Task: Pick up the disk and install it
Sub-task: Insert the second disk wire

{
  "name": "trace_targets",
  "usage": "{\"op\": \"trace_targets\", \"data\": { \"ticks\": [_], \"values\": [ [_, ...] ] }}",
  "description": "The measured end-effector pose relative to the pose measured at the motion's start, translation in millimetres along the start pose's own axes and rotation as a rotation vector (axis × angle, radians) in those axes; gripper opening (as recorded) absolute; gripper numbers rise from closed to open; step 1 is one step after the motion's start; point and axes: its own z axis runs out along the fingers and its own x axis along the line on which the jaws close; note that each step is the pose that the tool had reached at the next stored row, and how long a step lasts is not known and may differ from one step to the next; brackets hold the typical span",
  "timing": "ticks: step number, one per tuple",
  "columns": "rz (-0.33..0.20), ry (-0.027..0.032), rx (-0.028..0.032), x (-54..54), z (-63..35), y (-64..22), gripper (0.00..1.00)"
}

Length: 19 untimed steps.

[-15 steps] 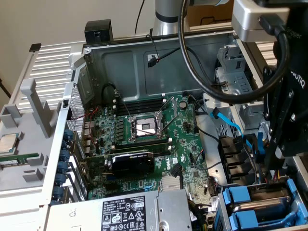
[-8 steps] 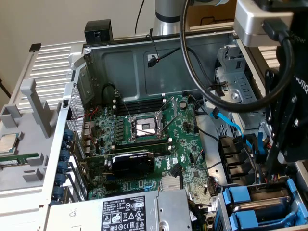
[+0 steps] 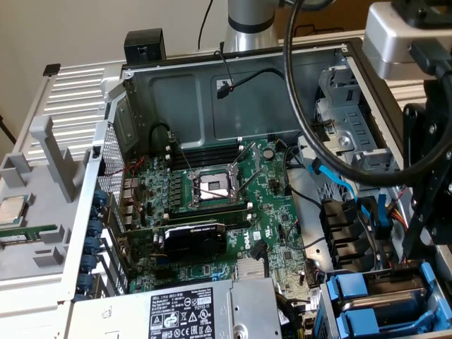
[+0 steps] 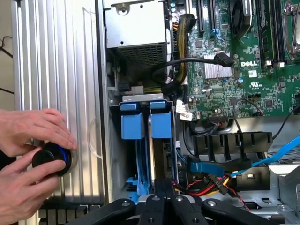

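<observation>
The disk (image 4: 161, 125) sits in the drive cage (image 4: 140, 97) at the near right corner of the open computer case, in the exterior view's terms. What shows of it is its bright blue plastic carrier; the metal body and its label are hidden inside the cage. A second blue carrier (image 4: 132, 125) stands just beside it, the two parallel and almost touching, and it cannot be told for certain which of the pair is the task's own. Each carrier shows a squarish blue end tab. The long axis runs from that tab, on the side of the power supply box (image 4: 136, 28), back along a blue rail toward the gripper (image 4: 159, 186).

The gripper hangs over the far end of the cage, in line with the disk and not touching it. Its black fingers (image 4: 153, 206) are pressed together with nothing between them.

Beside the cage lie bundled cables, a light blue data cable (image 4: 276, 154) and a row of black plastic clips (image 4: 232, 143). Beyond them is the green motherboard (image 3: 212, 187), with its open processor socket (image 3: 213, 185) and a black expansion card (image 3: 194, 240).

On the other side of the cage, on a ribbed metal panel (image 4: 56, 61) outside the case, a person's two hands (image 4: 35, 131) close around a round black knob (image 4: 50, 159) with a blue ring.
</observation>
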Motion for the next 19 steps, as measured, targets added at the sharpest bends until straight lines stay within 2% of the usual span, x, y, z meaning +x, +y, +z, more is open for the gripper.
{"op": "trace_targets", "data": {
  "ticks": [3,8,11,15,19],
  "values": [
    [-0.001,-0.0146,-0.001,3.9,2.3,-1.8,0.11],
    [-0.002,-0.0314,-0.0023,9.2,6.9,-6.4,0.11],
    [-0.002,-0.0444,-0.0033,8.9,10.2,-6.5,0.11],
    [-0.003,-0.0637,-0.0048,8.3,14.9,-6.7,0.11],
    [-0.004,-0.0862,-0.0064,7.9,17.8,-5.9,0.11]
  ]
}}
